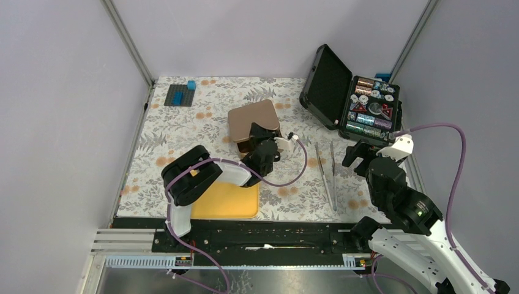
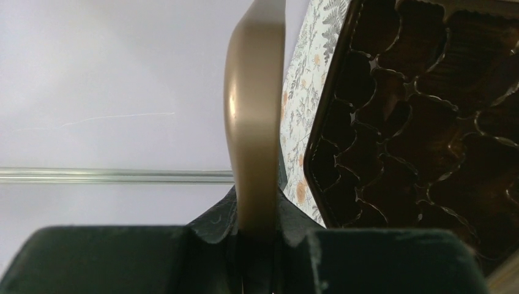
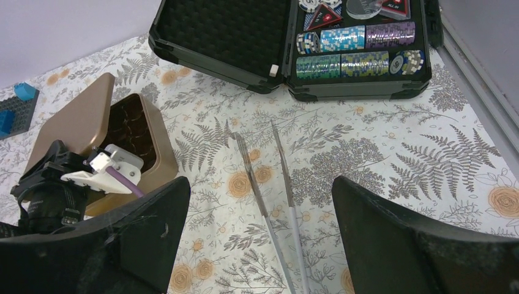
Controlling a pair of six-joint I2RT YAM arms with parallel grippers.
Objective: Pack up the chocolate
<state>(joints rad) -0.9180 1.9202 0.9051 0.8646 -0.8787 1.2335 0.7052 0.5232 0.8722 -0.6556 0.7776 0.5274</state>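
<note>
A gold chocolate box (image 3: 160,160) stands mid-table with a dark brown moulded tray (image 2: 422,122) inside. I cannot tell chocolate pieces from the dark cells. My left gripper (image 1: 264,147) is shut on the edge of the box's gold lid (image 1: 254,116) and holds it tilted up over the box. The lid's rim (image 2: 254,122) runs between my left gripper's (image 2: 256,245) jaws. The right wrist view shows the lid (image 3: 73,125) raised on the left side. My right gripper (image 3: 260,190) is open and empty, hovering over long metal tweezers (image 3: 251,174).
The tweezers (image 1: 325,177) lie right of the box. An open black case of poker chips (image 1: 367,107) stands at the back right. A yellow board (image 1: 226,201) lies at the front edge. A dark baseplate with blue bricks (image 1: 180,95) sits back left.
</note>
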